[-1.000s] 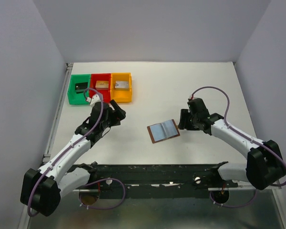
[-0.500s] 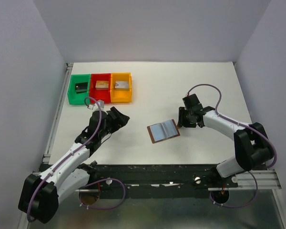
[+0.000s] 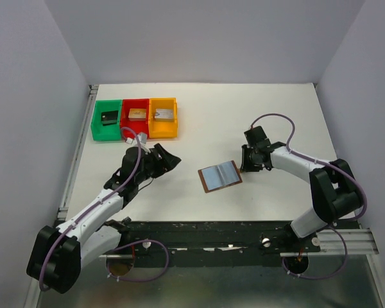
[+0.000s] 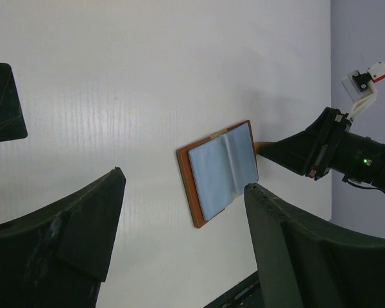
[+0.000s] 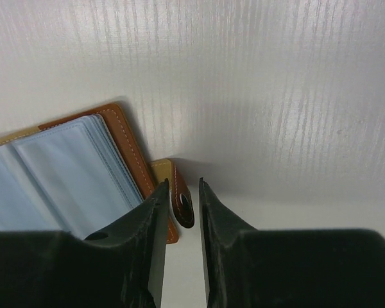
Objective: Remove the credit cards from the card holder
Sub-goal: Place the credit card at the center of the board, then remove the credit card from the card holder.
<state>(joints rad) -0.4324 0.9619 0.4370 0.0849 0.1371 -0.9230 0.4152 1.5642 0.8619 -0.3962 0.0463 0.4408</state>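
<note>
The card holder (image 3: 220, 174) is a brown leather wallet lying open on the table, pale blue-grey sleeves up. It also shows in the left wrist view (image 4: 221, 170) and the right wrist view (image 5: 64, 173). No credit cards show; whatever is in the sleeves is hidden. My right gripper (image 3: 245, 162) is at the wallet's right edge. Its jaws are narrowly apart (image 5: 181, 183), with the brown snap strap (image 5: 183, 204) standing between them and a sliver of table beside the strap. My left gripper (image 3: 170, 159) is wide open and empty (image 4: 183, 179), left of the wallet and pointing at it.
Green (image 3: 95, 122), red (image 3: 135, 101) and orange (image 3: 176, 119) bins stand in a row at the back left, each holding a chunky block. The table's left edge has a rail (image 3: 77, 160). The arm bases and a black bar line the near edge.
My right gripper has moved down to the wallet's strap. My left gripper has moved right, toward the wallet. The wallet has not moved.
</note>
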